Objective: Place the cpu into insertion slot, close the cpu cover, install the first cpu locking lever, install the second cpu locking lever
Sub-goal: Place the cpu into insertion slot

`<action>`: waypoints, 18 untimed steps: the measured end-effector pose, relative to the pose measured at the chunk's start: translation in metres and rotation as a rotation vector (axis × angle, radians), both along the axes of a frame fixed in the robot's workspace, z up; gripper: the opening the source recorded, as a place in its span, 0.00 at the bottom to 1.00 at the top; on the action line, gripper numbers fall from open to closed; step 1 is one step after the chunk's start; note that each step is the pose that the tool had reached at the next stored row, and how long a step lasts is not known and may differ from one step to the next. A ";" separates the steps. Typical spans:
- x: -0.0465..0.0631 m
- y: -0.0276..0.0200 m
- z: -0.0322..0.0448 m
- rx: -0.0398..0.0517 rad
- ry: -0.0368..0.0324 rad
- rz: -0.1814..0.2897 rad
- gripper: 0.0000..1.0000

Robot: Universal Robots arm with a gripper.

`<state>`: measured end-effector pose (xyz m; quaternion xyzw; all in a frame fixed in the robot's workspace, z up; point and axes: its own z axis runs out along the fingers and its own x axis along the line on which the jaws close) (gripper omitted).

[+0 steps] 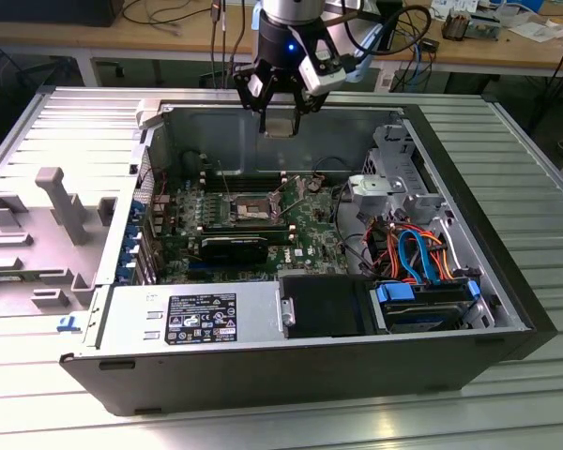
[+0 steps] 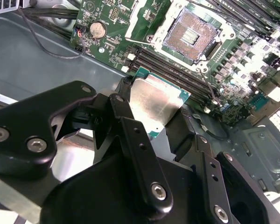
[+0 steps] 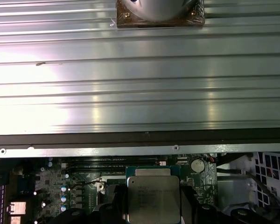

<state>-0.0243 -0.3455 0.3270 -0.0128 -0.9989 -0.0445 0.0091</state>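
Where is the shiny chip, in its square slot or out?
Out. The gripper holds the chip in the air above the green board, and the slot lies uncovered with nothing in it.

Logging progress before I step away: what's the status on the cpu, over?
Gripper shut on the cpu, held above the board. Insertion slot uncovered and empty. No obstruction seen over it.

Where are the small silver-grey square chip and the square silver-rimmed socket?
The small silver-grey square chip [image 2: 155,105], second wrist view, middle of its metal top.
The square silver-rimmed socket [image 2: 190,35], second wrist view, its dark centre.
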 end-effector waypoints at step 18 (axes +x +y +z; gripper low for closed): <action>0.000 0.0000 -0.0036 0.0000 0.0000 0.000 0.54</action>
